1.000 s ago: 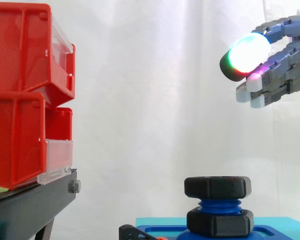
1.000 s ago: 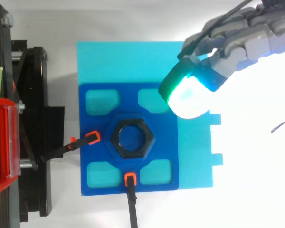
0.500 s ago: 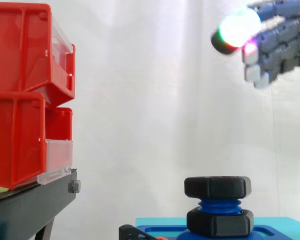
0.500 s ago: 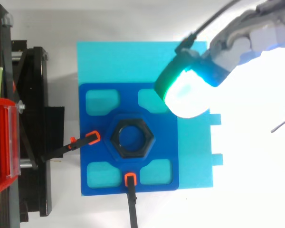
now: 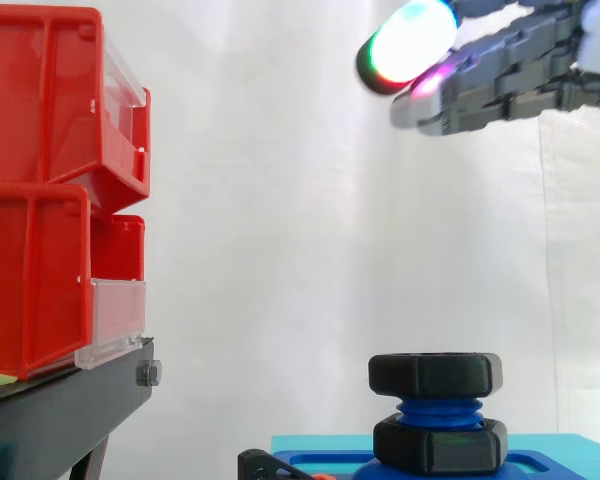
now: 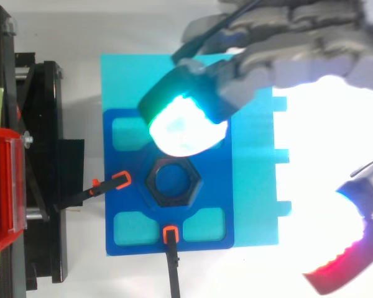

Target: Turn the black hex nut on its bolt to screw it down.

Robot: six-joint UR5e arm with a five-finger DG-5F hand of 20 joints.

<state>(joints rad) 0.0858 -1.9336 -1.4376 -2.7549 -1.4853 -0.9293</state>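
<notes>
White curtain fills the background of the side view, where red bins [image 5: 40, 180] are stacked on a black stand [image 5: 60, 410] at the left. The robot hand [image 5: 510, 70] hangs at the top right, well above the work, its fingers stretched out straight and holding nothing, one glowing fingertip pad [image 5: 405, 45] pointing left. The black hex nut [image 5: 435, 375] sits at the top of a blue threaded bolt [image 5: 438, 410], apart from a second black nut [image 5: 440, 445] at the bolt's foot. From above, the hex nut lies at the middle of a dark blue plate [image 6: 214, 198] on a cyan base [image 6: 255, 186]. Orange-tipped clamps [image 6: 121, 180] grip the plate's left and bottom edges. The robot hand reaches in from the top right corner, its thumb [image 6: 345, 267] spread wide.
</notes>
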